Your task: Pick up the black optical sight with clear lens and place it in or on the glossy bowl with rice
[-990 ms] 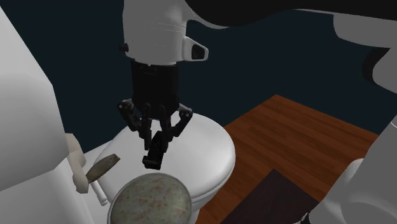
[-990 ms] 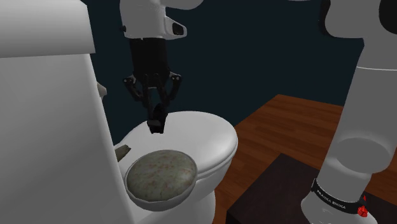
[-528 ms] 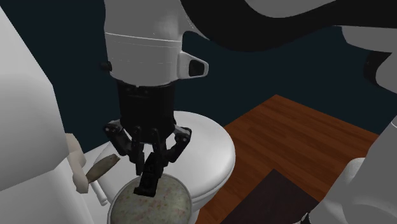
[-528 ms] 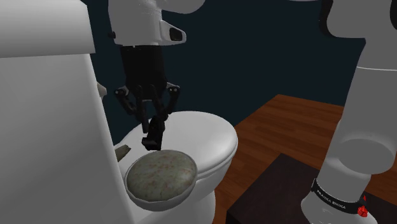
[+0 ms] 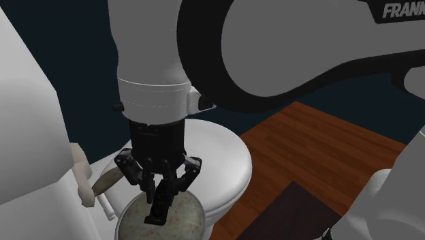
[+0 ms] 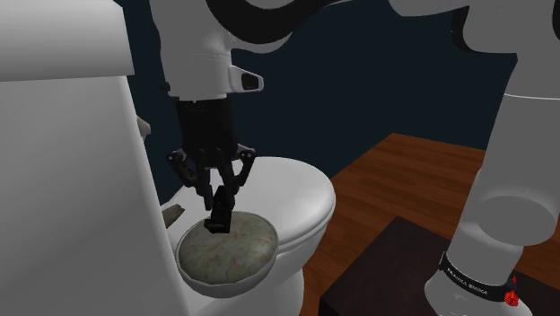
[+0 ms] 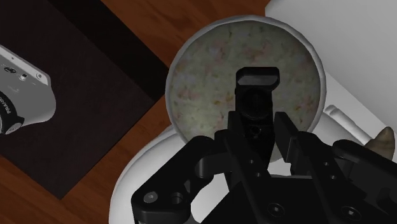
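I had the jaws pinching the optical sight (image 7: 257, 89) directly over the rice bowl (image 7: 172, 95) (on the toilet lid (image 5: 221, 160)), ready for release.

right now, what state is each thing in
gripper, shut on the optical sight
optical sight, held, hanging tilted over the rice, not released
bowl, upright on the toilet, heaped with rice
toilet lid, closed
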Tool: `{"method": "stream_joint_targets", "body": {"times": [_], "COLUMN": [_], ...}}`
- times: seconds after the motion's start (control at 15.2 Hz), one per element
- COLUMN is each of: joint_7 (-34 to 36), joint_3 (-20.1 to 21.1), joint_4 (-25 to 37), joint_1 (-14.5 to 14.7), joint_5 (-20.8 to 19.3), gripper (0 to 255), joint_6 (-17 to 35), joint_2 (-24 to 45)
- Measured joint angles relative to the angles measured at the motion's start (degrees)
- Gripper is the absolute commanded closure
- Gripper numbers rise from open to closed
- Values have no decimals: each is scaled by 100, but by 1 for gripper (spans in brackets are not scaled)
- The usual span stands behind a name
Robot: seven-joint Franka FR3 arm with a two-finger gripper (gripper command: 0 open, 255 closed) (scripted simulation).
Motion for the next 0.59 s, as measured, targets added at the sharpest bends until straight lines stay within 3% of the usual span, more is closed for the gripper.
{"method": "stream_joint_targets", "body": {"times": [0.59], "joint_7": [-8], "joint_3": [0], "joint_4": [-252], "joint_1": [3], "joint_5": [-12], "gripper": [255], "joint_6": [268], "joint_2": [21]}}
